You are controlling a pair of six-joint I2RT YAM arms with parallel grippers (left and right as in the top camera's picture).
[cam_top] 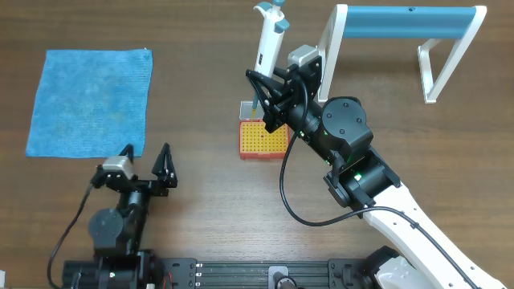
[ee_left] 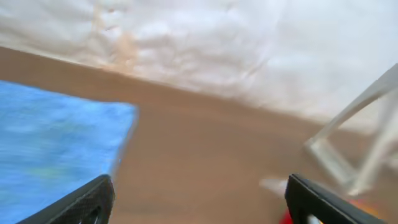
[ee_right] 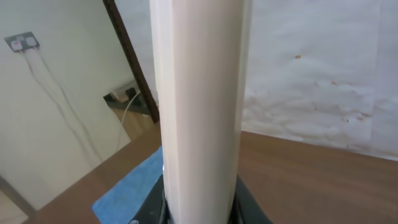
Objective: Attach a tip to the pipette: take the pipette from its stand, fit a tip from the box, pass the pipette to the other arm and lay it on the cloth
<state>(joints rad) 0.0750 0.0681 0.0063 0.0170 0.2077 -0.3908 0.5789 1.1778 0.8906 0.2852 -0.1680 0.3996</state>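
Cloth (cam_top: 90,103): flat on the table (cam_top: 209,193), far left, well apart from the other things.
Left gripper (cam_top: 147,152): just off the cloth's near right corner, fingers spread with nothing between them.
Tip box (cam_top: 263,138): on the table near the middle, right of the cloth.
Pipette (cam_top: 269,40): clamped in the right gripper (cam_top: 263,88), roughly upright above the tip box.
Stand (cam_top: 409,48): behind and right of the tip box, at the far right.
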